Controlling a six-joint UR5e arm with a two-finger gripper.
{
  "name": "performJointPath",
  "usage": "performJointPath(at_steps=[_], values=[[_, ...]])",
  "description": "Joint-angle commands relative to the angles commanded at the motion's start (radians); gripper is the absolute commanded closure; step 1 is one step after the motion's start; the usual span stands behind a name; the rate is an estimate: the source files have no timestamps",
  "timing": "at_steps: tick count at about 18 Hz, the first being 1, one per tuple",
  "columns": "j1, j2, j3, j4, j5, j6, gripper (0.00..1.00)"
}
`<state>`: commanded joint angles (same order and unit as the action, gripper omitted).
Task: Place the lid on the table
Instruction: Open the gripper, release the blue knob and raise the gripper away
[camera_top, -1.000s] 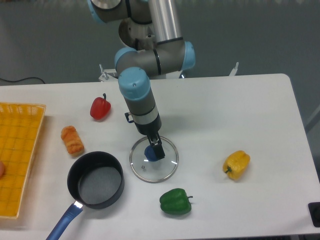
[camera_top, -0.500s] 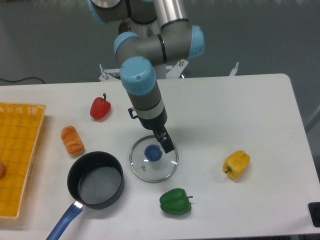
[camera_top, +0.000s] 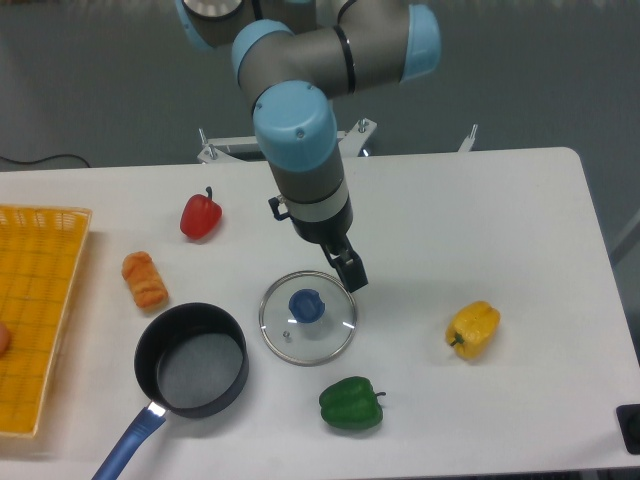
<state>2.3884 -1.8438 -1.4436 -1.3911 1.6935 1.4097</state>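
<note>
The clear glass lid with its blue knob lies flat on the white table, right of the black saucepan. My gripper hangs above the lid's upper right rim, raised clear of the knob and holding nothing. Its fingers point down and only a narrow dark tip shows, so the gap between them is hard to read.
A black saucepan with a blue handle sits left of the lid. Around it lie a green pepper, a yellow pepper, a red pepper and an orange pastry. A yellow mesh tray stands at the left edge.
The gripper has let go of the blue knob and risen up and to the right, away from the lid. The lid stays flat on the table.
</note>
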Motion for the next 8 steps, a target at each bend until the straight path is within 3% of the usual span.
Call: performJointPath(at_steps=[8], values=[[0.009,-0.003,0.008,-0.034,-0.023,0.0,0.0]])
